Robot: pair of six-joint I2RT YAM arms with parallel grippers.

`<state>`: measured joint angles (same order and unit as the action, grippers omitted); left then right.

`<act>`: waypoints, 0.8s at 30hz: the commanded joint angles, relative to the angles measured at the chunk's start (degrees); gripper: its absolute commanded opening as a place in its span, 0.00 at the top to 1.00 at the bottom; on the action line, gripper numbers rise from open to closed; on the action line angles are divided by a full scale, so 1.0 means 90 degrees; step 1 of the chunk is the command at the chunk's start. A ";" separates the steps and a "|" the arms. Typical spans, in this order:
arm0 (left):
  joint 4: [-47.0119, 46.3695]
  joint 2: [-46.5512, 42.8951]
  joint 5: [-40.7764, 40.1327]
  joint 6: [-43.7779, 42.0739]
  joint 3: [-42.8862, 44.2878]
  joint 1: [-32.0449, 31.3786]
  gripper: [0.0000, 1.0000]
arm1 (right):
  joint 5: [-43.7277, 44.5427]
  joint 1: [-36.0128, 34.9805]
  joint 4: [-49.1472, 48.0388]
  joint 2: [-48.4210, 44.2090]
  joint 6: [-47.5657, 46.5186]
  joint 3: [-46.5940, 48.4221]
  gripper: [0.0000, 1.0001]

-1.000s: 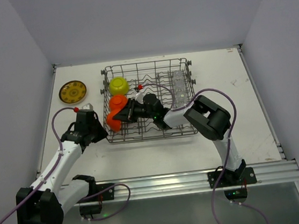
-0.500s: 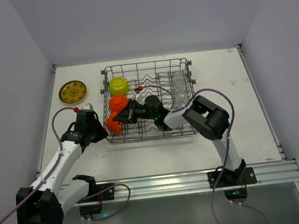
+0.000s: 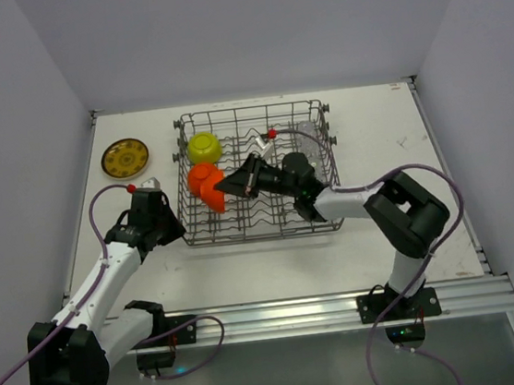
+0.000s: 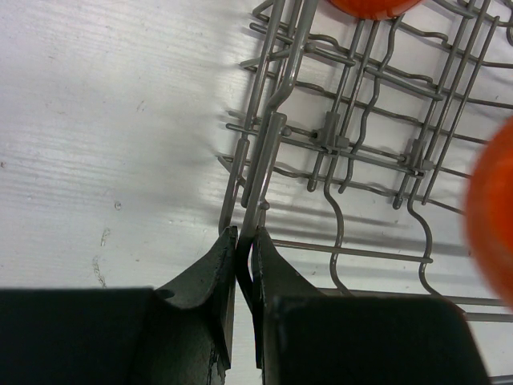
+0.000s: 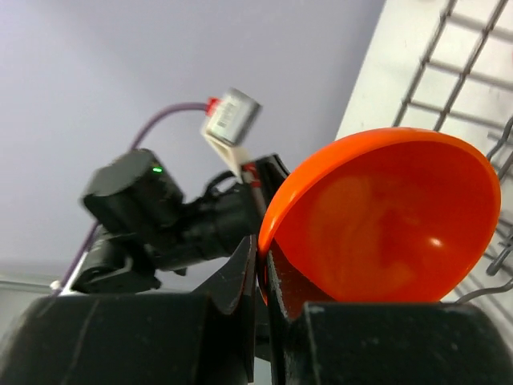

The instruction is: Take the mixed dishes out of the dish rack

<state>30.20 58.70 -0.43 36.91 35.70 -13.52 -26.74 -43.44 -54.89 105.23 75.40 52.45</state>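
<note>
My right pincer [image 5: 260,257] pinches an orange bowl's [image 5: 385,216] rim above the dish rack [image 3: 261,225]. My left pincer [image 4: 244,249] clamps the rack's corner wire.

Orange bowl [image 5: 385,220] glossy plastic (smooth); dish rack [image 4: 361,136] grey metal wire.

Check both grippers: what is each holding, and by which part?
Right gripper: an orange bowl, pinched at its rim. Left gripper: clamped on a wire at the dish rack edge.

I find no text, label, brand or number to read anywhere here. The small tags on my cables are too blurred to tell.
</note>
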 commanded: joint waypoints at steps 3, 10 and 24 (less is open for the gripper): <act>-0.0093 0.0060 0.0428 -0.0067 -0.0100 -0.0139 1.00 | 0.0032 0.0821 -0.0063 -0.1671 -0.0789 -0.0542 1.00; -0.0074 0.0050 0.0331 -0.0038 -0.0080 -0.0139 1.00 | 0.1051 0.2510 0.4181 -0.3917 -0.3174 -0.0253 1.00; -0.0162 0.0031 0.0330 -0.0087 -0.0061 -0.0139 1.00 | 0.3781 0.5608 1.0194 -0.0908 -0.6256 0.3720 1.00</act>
<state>30.22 58.59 -0.47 36.93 35.70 -13.54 1.13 7.29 20.38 88.68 27.46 77.54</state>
